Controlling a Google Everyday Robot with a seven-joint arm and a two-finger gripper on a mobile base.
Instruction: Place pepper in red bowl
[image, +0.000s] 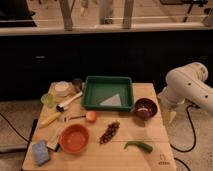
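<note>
The pepper (138, 145) is a slender green curved one lying on the wooden table (125, 160) near the front right. The red bowl (74, 138) is orange-red and stands at the front left, apart from the pepper and with nothing visible inside. My gripper (170, 116) hangs pointing down from the white arm (187, 87), just off the table's right edge. It is beside the maroon bowl and well above and behind the pepper, and it holds nothing I can see.
A dark maroon bowl (145, 108) stands at mid right. A green tray (107, 92) sits at the back. A dark red clump (109, 132) lies between bowl and pepper. An orange ball (91, 116), yellow item (49, 120), brush (69, 101), cups and blue sponge (41, 152) crowd the left.
</note>
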